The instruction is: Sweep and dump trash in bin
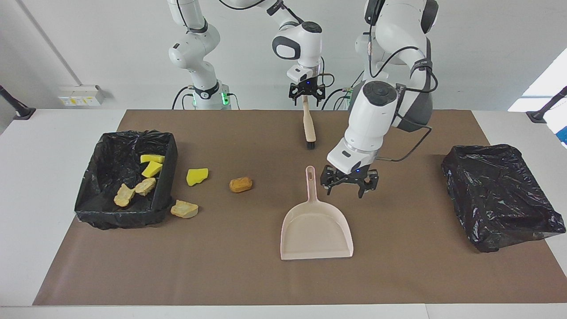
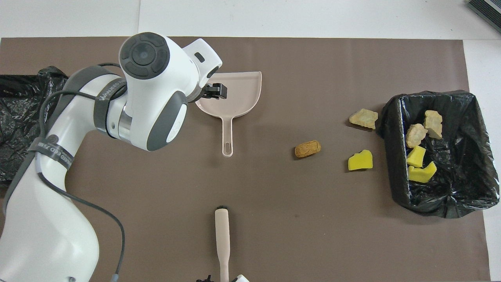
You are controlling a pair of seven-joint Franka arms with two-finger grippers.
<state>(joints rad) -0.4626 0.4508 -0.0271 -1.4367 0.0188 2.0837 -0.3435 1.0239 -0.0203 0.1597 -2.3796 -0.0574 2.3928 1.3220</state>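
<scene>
Three pieces of trash lie on the mat beside the bin (image 1: 166, 195) (image 2: 391, 156): a yellow chunk (image 1: 197, 176) (image 2: 360, 161), an orange-brown lump (image 1: 241, 184) (image 2: 307, 149) and a tan chunk (image 1: 184, 209) (image 2: 364, 118). Inside the bin are several more yellow and tan pieces (image 1: 150, 169). The beige dustpan (image 1: 316, 232) (image 2: 238, 98) lies mid-mat, handle toward the robots. My left gripper (image 1: 349, 189) hangs open well above the mat beside that handle, toward the left arm's end. The brush (image 1: 308, 126) (image 2: 222, 235) lies nearer the robots. My right gripper (image 1: 306, 95) stands open around its handle end.
A second box lined with a black bag (image 1: 500, 195) (image 2: 23, 117) sits at the left arm's end of the brown mat. White table borders the mat on all sides but the robots'.
</scene>
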